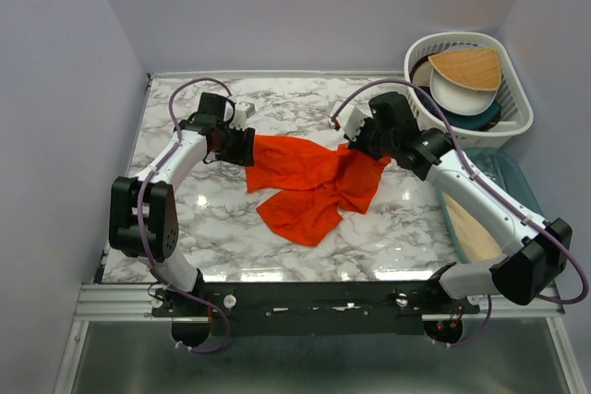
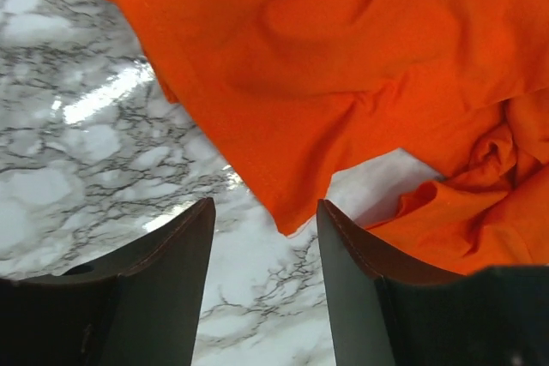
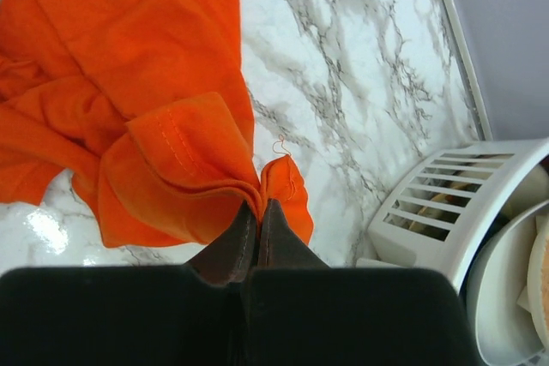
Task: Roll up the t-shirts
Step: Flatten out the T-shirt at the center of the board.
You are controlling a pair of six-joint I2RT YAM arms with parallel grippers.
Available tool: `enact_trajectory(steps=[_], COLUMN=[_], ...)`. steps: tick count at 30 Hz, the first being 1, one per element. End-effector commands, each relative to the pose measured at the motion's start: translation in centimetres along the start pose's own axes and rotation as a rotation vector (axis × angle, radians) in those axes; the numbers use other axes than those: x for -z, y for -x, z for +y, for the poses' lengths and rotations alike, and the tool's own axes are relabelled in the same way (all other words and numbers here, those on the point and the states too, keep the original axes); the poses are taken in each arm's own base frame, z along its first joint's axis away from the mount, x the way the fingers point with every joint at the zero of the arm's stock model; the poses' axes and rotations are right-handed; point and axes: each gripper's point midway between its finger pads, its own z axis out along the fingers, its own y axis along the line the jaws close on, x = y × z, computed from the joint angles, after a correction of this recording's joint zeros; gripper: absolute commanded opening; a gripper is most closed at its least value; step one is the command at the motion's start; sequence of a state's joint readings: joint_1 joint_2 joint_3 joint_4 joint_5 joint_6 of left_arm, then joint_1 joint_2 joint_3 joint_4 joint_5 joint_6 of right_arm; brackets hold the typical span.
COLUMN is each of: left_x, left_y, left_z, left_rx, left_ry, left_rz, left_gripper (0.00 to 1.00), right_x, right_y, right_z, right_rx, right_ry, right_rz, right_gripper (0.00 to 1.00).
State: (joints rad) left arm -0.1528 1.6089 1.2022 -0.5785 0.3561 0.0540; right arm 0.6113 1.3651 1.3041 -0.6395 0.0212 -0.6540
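So the t-shirt (image 1: 309, 186) lies in the middle of the table (image 1: 231, 228), with the left gripper (image 1: 242, 147) at its left edge and the right gripper (image 1: 358, 143) at its right edge. The basket (image 1: 452, 38) sits off the far right corner with dishes (image 1: 459, 94) in it, and there's a tray (image 1: 513, 169) just in front of that.

On my feed the t-shirt (image 1: 309, 186) reads as thin, soft orange-red cloth, matt and creased, with a stitched hem showing where the right gripper (image 3: 257, 207) pinches it. The table (image 1: 397, 228) has a white marble pattern with grey veins, smooth and glossy enough to throw back the lights. The left gripper (image 2: 266, 202) has dark, matt fingers (image 2: 171, 255) with a brownish edge. The arms (image 1: 489, 196) wear smooth white and black plastic shells. I see the basket (image 3: 429, 203) as white slatted plastic, and the rail (image 1: 120, 300) at the near edge as dull grey metal.
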Motion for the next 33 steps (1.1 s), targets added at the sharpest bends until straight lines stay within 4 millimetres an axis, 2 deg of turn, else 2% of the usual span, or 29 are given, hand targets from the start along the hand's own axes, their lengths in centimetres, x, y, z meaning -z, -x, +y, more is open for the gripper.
enact_trajectory(steps=[1, 4, 9, 15, 22, 33], left_x=[-1.4, -1.2, -0.8, -1.8, -3.3, -5.5], left_y=[-2.9, -3.9, -6.8, -8.0, -8.3, -7.7], left_z=[-0.6, -1.3, -2.1, -3.0, -3.4, -3.9], left_rx=[0.148, 0.212, 0.247, 0.311, 0.344, 0.335], left_ry=[-0.021, -0.037, -0.064, -0.118, -0.145, -0.167], left_rz=[0.125, 0.163, 0.26, 0.33, 0.362, 0.383], left_gripper=[0.57, 0.57, 0.62, 0.63, 0.62, 0.49], right_x=[0.1, 0.0, -0.3, -0.8, -1.0, -1.2], right_y=[-0.3, -0.6, -1.1, -1.1, -0.9, -1.7], right_z=[-1.4, -1.4, -1.1, -1.0, -1.0, -0.5], right_rx=[-0.035, -0.031, -0.029, -0.031, -0.033, -0.037], right_ry=[-0.064, -0.063, -0.057, -0.047, -0.041, -0.033], right_rz=[0.007, 0.016, 0.023, 0.027, 0.022, 0.035], right_gripper=[0.01, 0.01, 0.01, 0.01, 0.01, 0.01])
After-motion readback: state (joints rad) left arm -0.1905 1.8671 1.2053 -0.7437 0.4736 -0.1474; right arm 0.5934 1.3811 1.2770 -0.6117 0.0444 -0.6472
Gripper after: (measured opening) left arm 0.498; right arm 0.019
